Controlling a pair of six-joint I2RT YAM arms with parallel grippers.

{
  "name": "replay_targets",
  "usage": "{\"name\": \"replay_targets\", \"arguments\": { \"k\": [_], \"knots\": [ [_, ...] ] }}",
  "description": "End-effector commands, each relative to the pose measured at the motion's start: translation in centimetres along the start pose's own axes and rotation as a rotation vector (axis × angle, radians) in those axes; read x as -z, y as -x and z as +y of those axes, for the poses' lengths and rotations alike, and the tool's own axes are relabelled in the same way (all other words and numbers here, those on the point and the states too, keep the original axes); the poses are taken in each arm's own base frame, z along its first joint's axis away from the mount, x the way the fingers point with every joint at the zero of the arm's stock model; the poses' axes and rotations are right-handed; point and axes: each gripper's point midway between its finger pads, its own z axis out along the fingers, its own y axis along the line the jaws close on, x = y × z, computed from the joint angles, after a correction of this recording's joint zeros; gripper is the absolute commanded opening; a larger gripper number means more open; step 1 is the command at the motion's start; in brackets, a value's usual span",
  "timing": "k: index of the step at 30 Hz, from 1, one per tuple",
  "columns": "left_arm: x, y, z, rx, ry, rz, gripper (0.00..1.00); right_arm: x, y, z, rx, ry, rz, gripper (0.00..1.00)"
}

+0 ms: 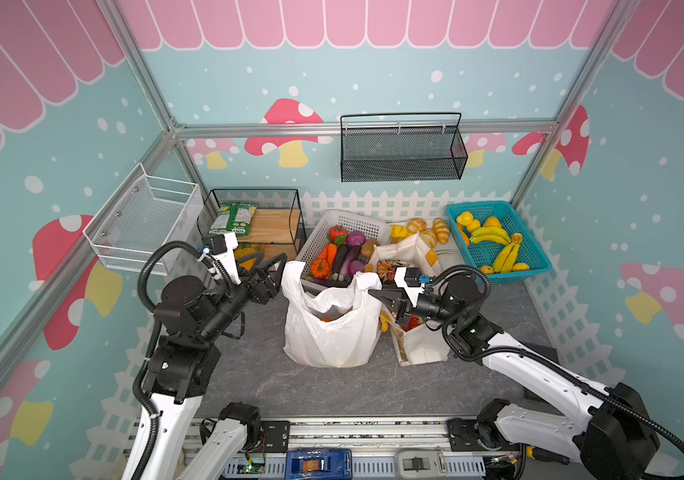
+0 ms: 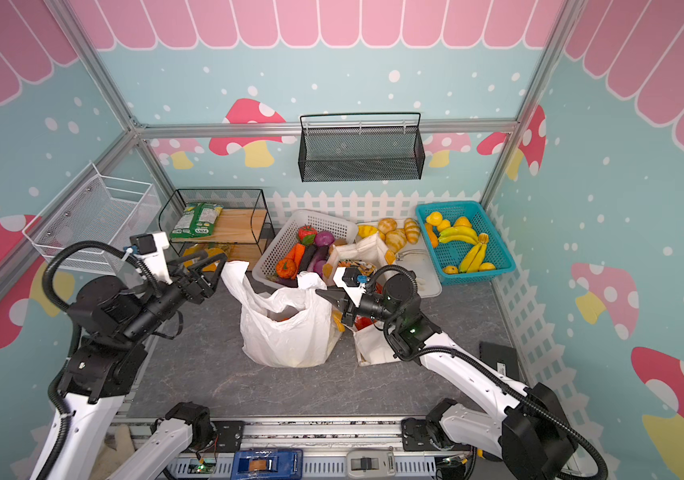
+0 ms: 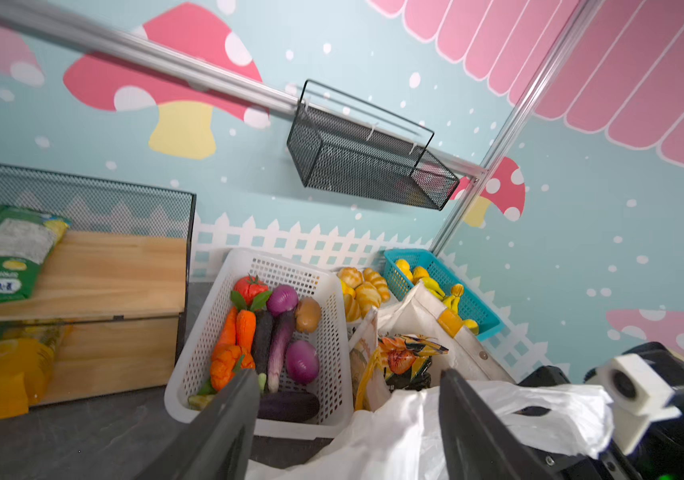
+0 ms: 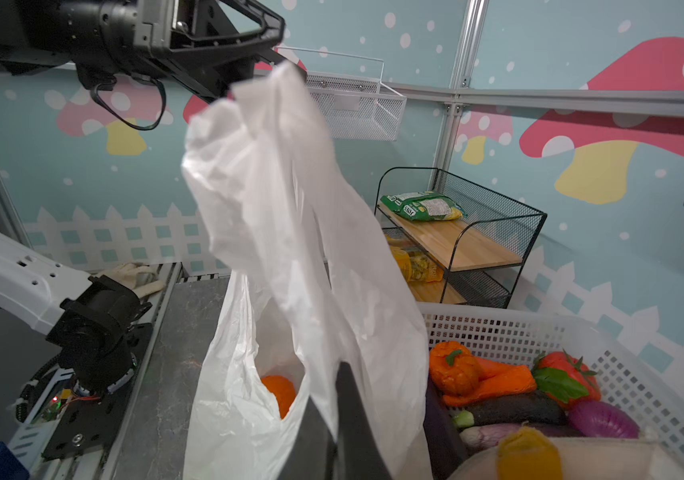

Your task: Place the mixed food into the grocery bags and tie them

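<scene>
Step in hand, by my read: tying the white bag (image 1: 332,332), handles gathered first.

Right end effector (image 1: 377,294): jaws fully closed, pinching the bag's near handle (image 1: 367,282); the right wrist view shows plastic clamped at the fingertips (image 4: 342,374). The bag body hangs just below and ahead of it and rests on the counter (image 1: 332,386). An orange fruit (image 4: 278,392) sits inside, below the pinch.

Left end effector (image 1: 282,270): jaws wide apart, holding nothing. The far handle (image 1: 290,274) stands right at its fingertips and seems to touch one finger. I can't tell if it is actually between the jaws.

The canvas tote (image 1: 419,249) lies under and behind the right end effector, with the patterned snack packet (image 1: 388,266) in it. It looks untied.

To do it well:
- Push the left end effector forward so the handle loop sits deep in the jaws, not at the tips, then close.
- Thin plastic slips, so grab bunched film, not a single layer.
- Hold the right pinch firm and pull gently; the bag is light and could tip and spill fruit.
- Lift both handles evenly before crossing them.
- Stay clear of the vegetable basket (image 1: 353,224) just beyond both end effectors.
</scene>
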Motion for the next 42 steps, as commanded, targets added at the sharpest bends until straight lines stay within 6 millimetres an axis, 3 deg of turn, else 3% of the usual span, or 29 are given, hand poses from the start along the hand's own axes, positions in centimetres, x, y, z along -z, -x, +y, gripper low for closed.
{"name": "replay_targets", "arguments": {
  "k": [1,8,11,19,32,38,42],
  "knots": [
    [1.3,1.9,-2.7,-0.09,-0.099,-0.058,0.66,-0.3,1.7,-0.2,-0.077,0.009,-0.037,0.02],
    [2.0,1.0,-9.6,-0.129,-0.419,-0.015,0.6,-0.8,1.5,-0.6,-0.141,0.007,-0.032,0.0],
    [0.8,-0.6,-11.3,-0.151,-0.467,0.036,0.59,-0.9,1.6,-0.7,-0.16,0.007,-0.033,0.0],
    [-4.2,-4.3,-11.0,-0.235,-0.373,0.159,0.66,-0.8,1.5,-0.5,-0.178,0.013,-0.032,0.0],
    [-7.6,-8.9,-14.7,-0.602,-0.348,0.25,0.77,-1.1,1.4,-0.2,-0.199,0.045,-0.039,0.0],
    [-9.8,-10.5,-14.5,-0.765,-0.249,0.307,0.7,-0.9,1.5,-0.1,-0.194,0.042,-0.043,0.0],
    [-10.0,-10.3,-14.3,-0.771,-0.235,0.301,0.59,-0.9,1.5,-0.2,-0.193,0.037,-0.04,0.0]
  ]
}}
